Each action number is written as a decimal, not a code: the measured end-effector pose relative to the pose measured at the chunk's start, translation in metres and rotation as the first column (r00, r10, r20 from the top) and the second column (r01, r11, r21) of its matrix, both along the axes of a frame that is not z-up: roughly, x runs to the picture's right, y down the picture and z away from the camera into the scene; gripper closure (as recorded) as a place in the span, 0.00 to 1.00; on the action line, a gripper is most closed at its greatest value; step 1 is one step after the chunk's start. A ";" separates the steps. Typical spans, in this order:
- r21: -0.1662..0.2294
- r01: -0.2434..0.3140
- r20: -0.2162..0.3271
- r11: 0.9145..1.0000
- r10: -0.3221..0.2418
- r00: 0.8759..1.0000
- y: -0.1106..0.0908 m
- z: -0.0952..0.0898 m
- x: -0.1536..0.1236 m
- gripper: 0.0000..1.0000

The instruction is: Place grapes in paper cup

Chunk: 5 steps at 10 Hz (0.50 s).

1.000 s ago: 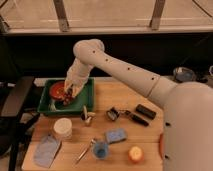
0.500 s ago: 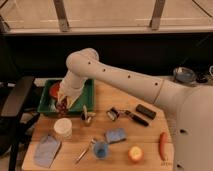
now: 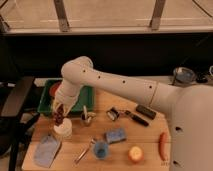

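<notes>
Gripper (image 3: 59, 111), at the end of the white arm (image 3: 115, 85), is hanging just above the paper cup (image 3: 63, 129) at the table's left side, opening its fingers to let go of the grapes (image 3: 59, 116).

Camera view, single item list:

- Grapes: a dark reddish bunch, right at the gripper, its lower berries sitting at or just over the cup's pale rim. Whether they are touching the rim cannot be told.
- Paper cup: short, white, standing upright on the wooden table (image 3: 145, 145), in front of the green tray (image 3: 82, 97).
- Green tray: lying behind the cup, holding a red bowl (image 3: 54, 89) partly hidden by the arm.
- Blue cup (image 3: 101, 149): standing near the front edge, well apart from the paper cup.
- Round yellow fruit (image 3: 134, 153) and orange-red sausage (image 3: 162, 145): lying at front right.
- Blue cloth (image 3: 46, 150): lying at front left, just beside the paper cup.

Risk entry, as judgement: the bunch is looking slightly left of the cup's centre, so a release here could be catching the rim and spilling berries onto the table. The cup is light; a downward nudge from the fingers could be tipping it toward the cloth.
</notes>
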<state>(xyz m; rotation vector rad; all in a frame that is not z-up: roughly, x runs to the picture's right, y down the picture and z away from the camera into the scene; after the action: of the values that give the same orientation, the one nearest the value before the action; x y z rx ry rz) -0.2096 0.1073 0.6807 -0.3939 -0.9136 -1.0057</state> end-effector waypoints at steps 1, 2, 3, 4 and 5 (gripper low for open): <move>-0.003 0.004 0.004 1.000 -0.004 1.000 0.005 0.002 0.000 0.57; -0.005 0.008 0.007 1.000 -0.008 1.000 0.010 0.004 -0.002 0.48; -0.006 0.012 0.011 1.000 -0.012 1.000 0.014 0.006 -0.003 0.37; -0.007 0.013 0.012 1.000 -0.013 1.000 0.018 0.007 -0.002 0.27; -0.010 0.014 0.013 1.000 -0.014 1.000 0.022 0.009 -0.001 0.23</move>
<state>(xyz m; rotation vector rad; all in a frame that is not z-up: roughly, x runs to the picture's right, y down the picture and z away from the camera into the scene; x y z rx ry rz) -0.2109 0.1290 0.6898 -0.4028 -0.9293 -1.0181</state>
